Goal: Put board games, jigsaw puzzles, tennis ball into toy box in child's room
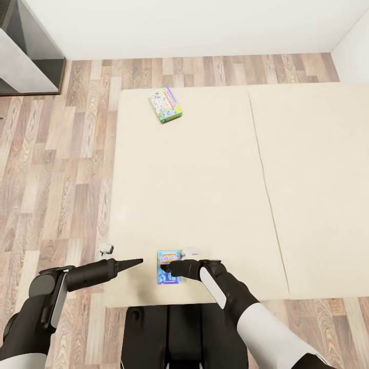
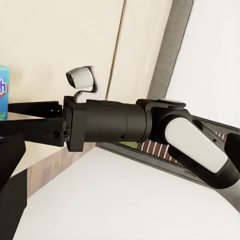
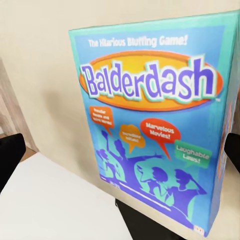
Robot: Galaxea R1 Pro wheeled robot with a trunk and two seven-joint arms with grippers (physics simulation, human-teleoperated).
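Two board games lie on the bed's beige mattress. The small blue one, lettered "Balderdash", rests near the front edge. My right gripper hangs right over it, open, one finger off each side of the box. The green-edged Monopoly box lies far off at the mattress's back. My left gripper is open, level with the blue box and just left of it, pointing at the right gripper's fingers. A corner of the blue box shows there too.
Wood-plank floor runs along the left of the bed and behind it. A dark grey unit with a white panel stands at the back left by the white wall. A second mattress half lies to the right.
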